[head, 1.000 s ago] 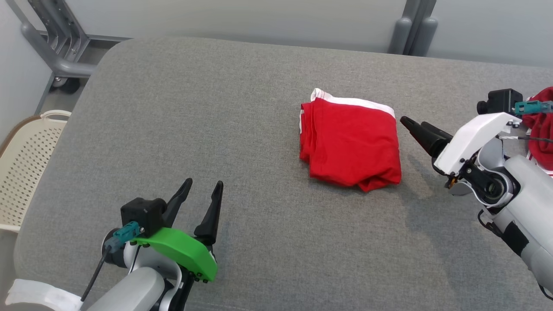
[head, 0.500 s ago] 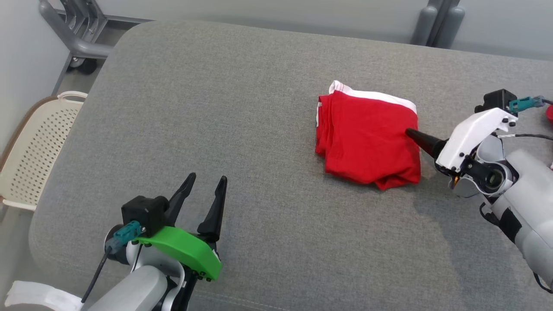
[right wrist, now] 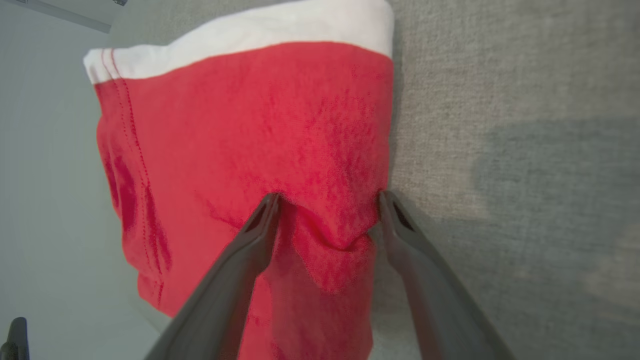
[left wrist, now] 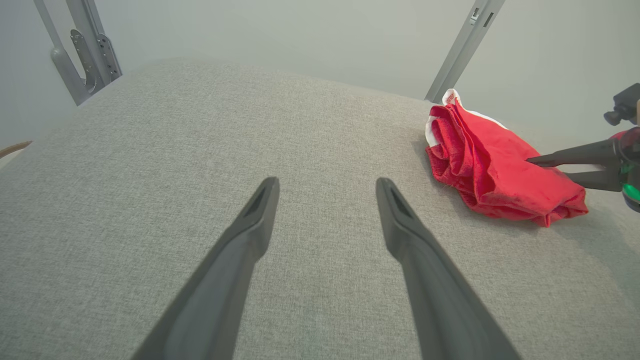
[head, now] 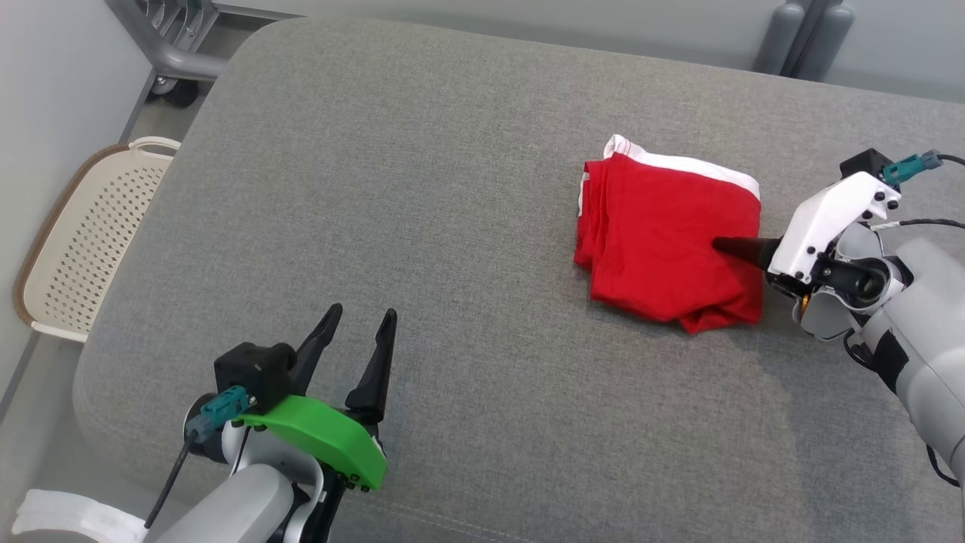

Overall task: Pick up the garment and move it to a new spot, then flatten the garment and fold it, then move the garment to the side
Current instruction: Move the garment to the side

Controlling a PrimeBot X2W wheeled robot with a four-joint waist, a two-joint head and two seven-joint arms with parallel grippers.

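Garment: the folded red garment [head: 671, 234], white band toward the far edge, lay on the right half of the grey padded top [head: 422, 188], well clear of its left edge.
Right gripper: the right gripper [right wrist: 328, 197] was at the garment's right-hand side, its fingers spread wide with a hump of red cloth between them. They had not clamped anything.
Left gripper: the left gripper [head: 360, 311] hovered near the near-left corner, fingers equally wide apart and empty, well apart from the cloth.
Stage: probably the final move aside, judging by the tidy fold.
Risk, layers: a shallow bite might catch only the upper layers, so the rest would peel open on lifting.
Risk, one-sided hold: gripped at one edge, the bundle could sag and unfold.
Risk, snag: the lower finger might dig into the padding.
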